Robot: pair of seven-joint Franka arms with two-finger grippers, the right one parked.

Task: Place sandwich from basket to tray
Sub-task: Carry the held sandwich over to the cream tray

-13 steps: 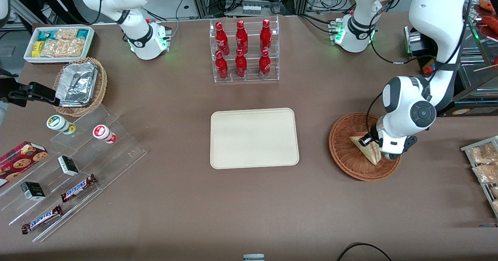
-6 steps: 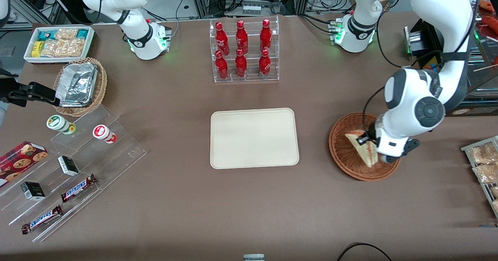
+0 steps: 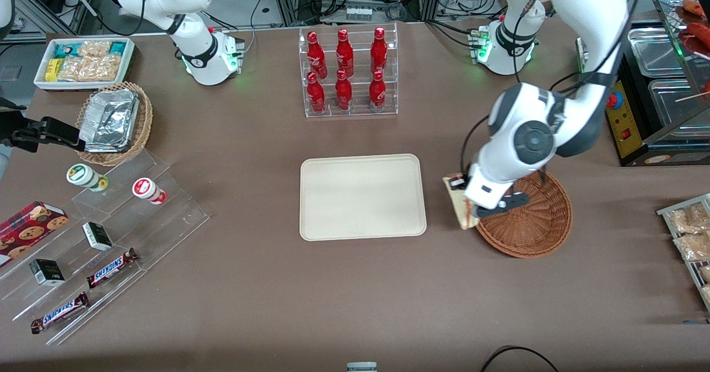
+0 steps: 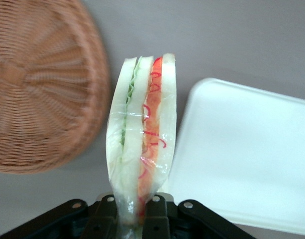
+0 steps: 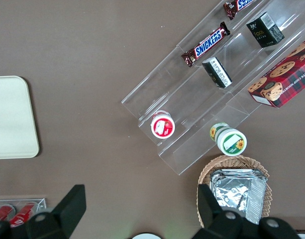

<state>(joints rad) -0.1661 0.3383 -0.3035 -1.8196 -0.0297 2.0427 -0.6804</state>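
Gripper [image 3: 465, 197] pinches the sandwich [image 3: 458, 205] and holds it above the table, over the gap between basket [image 3: 532, 233] and tray [image 3: 363, 197]. Wrist view: fingers [image 4: 105, 216] clamp the wedge's narrow end, cut edge with green and red filling [image 4: 142, 144] facing the camera, clear wrap visible on it. Basket [image 4: 38, 89] shows on one side of the sandwich, tray [image 4: 242, 149] on the other, bare table under it.

Basket holds nothing now. Tray surface bare, flat on the table near the middle.

Around the tray: clear rack of red bottles [image 3: 348, 72] stands farther from the front camera than the tray, well apart from it. Nothing stands between sandwich and tray.

Toward the parked arm's end: tan wicker basket with foil containers [image 3: 113, 121], white bin of snacks [image 3: 83, 61], clear stepped display [image 3: 111, 239] with two cups, small boxes, Snickers bars [image 3: 111, 266] and a cookie box [image 3: 28, 225].

Toward the working arm's end: rack of snack packets [image 3: 690, 239] at the table edge.
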